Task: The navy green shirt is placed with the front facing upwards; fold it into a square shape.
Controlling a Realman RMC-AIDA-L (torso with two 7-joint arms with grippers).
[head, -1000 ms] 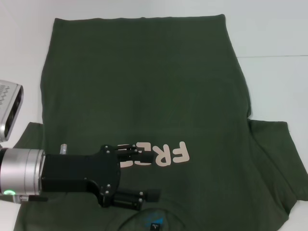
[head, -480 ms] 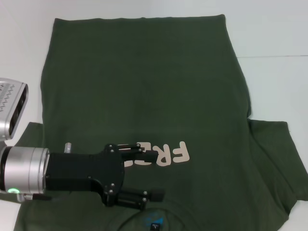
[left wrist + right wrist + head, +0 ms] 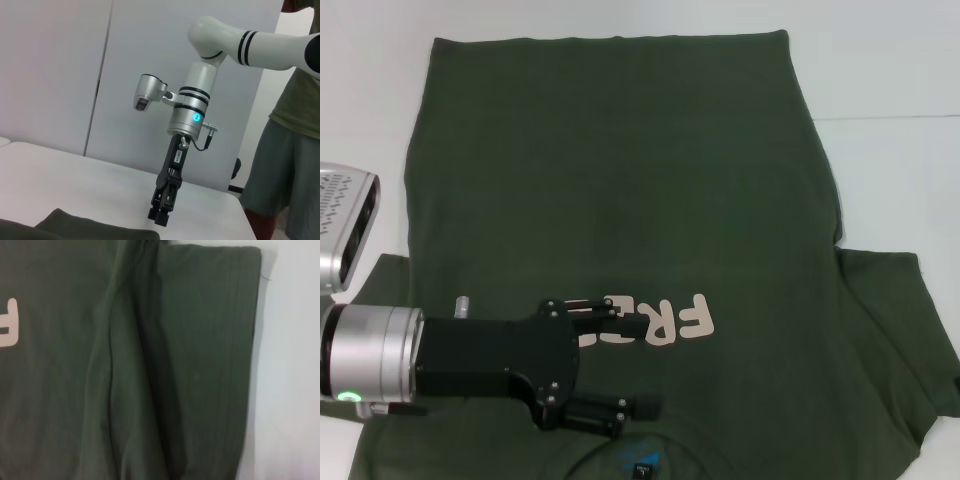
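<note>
The shirt [image 3: 620,200] is lying print-up on the table [image 3: 890,70], unfolded, while the left end effector [image 3: 642,365] is hovering wide over its near chest, presumably readying a grasp.

White tabletop [image 3: 890,180] seen under even light; faint seam line noted across its right side. Pale grey wall panels [image 3: 55,75] seen behind table, divided by vertical joint. Person [image 3: 290,165] in olive shirt and grey shorts seen standing beside table.
</note>
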